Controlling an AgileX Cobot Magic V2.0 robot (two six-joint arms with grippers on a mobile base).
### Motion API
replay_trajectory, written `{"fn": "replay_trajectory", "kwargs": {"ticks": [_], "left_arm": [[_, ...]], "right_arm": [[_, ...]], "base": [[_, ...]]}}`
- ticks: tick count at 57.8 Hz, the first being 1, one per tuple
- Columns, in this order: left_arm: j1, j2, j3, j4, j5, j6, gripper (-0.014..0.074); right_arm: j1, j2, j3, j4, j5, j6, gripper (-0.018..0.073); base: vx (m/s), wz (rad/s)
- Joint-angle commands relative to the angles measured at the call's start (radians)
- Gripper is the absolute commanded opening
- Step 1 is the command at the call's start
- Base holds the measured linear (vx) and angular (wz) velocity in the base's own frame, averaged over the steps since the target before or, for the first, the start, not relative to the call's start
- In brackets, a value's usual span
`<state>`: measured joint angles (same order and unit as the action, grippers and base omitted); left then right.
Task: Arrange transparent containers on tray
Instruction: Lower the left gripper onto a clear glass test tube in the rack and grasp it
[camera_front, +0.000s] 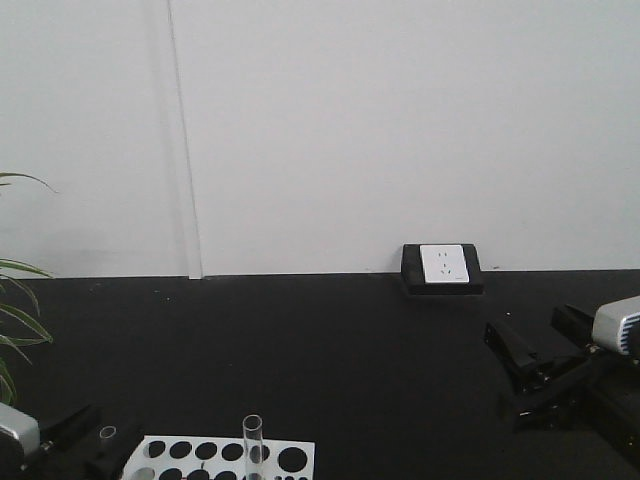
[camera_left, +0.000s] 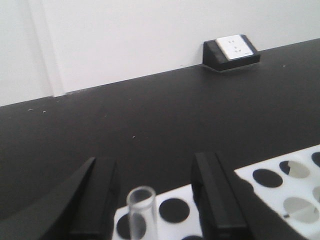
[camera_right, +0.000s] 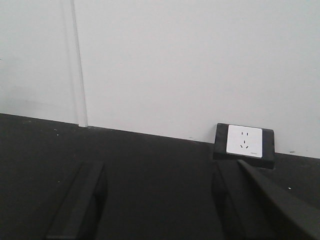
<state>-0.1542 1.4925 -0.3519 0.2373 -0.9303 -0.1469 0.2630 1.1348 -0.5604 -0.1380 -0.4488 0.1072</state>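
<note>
The black tabletop (camera_front: 300, 340) is open across the middle, from near side to far wall (camera_front: 400, 130). Obstacles:
- socket box (camera_front: 442, 267), far right against the wall
- white perforated rack (camera_front: 225, 458), near left, with one glass tube (camera_front: 252, 440) upright in it
- plant leaves (camera_front: 20, 320) over the left edge

A second tube (camera_left: 141, 210) stands inside my left gripper (camera_left: 152, 175), whose fingers are spread. My right gripper (camera_right: 160, 190), also spread, faces bare tabletop.

Looks like a lab bench here: a matt black worktop (camera_front: 300, 350) runs to a bare white wall (camera_front: 400, 120). A white holed tube rack (camera_front: 200, 455) sits at the near edge, a glass test tube (camera_front: 252, 440) upright in it. A socket box (camera_front: 443, 266) sits at the back edge.
</note>
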Motion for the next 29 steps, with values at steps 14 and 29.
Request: {"fn": "replay_trajectory", "kwargs": {"ticks": [14,29], "left_arm": [[-0.006,0.138,-0.062,-0.009,-0.216,-0.011,0.0419],[-0.006,0.149,-0.061,-0.011,-0.239,-0.01,0.0142]], "right_arm": [[0.001,-0.017,-0.028,-0.005,-0.094,-0.011,0.0498],[0.001,-0.017,-0.028,-0.005,-0.094,-0.01,0.0498]], "base": [[0.0,0.0],[0.0,0.0]]}}
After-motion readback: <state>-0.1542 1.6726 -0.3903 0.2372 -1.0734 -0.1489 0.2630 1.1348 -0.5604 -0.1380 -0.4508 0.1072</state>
